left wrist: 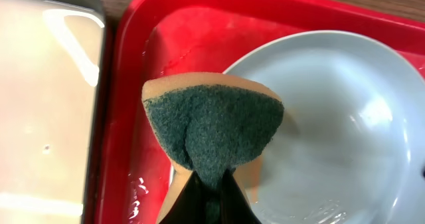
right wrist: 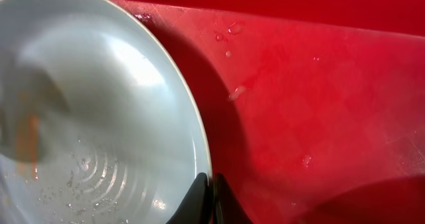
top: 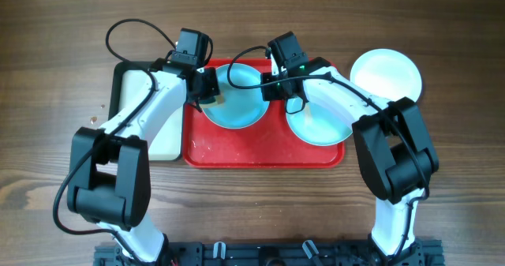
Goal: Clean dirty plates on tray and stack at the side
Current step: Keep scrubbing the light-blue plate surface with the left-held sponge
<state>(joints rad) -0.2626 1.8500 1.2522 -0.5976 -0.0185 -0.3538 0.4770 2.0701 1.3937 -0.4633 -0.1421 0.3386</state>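
Note:
Two pale aqua plates lie on the red tray [top: 264, 151], one on its left half [top: 237, 108] and one on its right half [top: 322, 128]. A white plate [top: 387, 75] rests on the table beyond the tray's right end. My left gripper [top: 209, 92] is shut on a green and yellow sponge [left wrist: 212, 127] over the left rim of the left aqua plate [left wrist: 332, 131]. My right gripper [right wrist: 211, 194] is shut on that same plate's [right wrist: 99, 104] right rim, one finger inside and one outside. Water drops lie in the plate and on the tray [right wrist: 319, 84].
A black-rimmed tray with a cream inside [top: 167, 140] sits against the red tray's left side, also seen in the left wrist view [left wrist: 40, 104]. Both arms reach in from the front edge over the wooden table [top: 458, 179].

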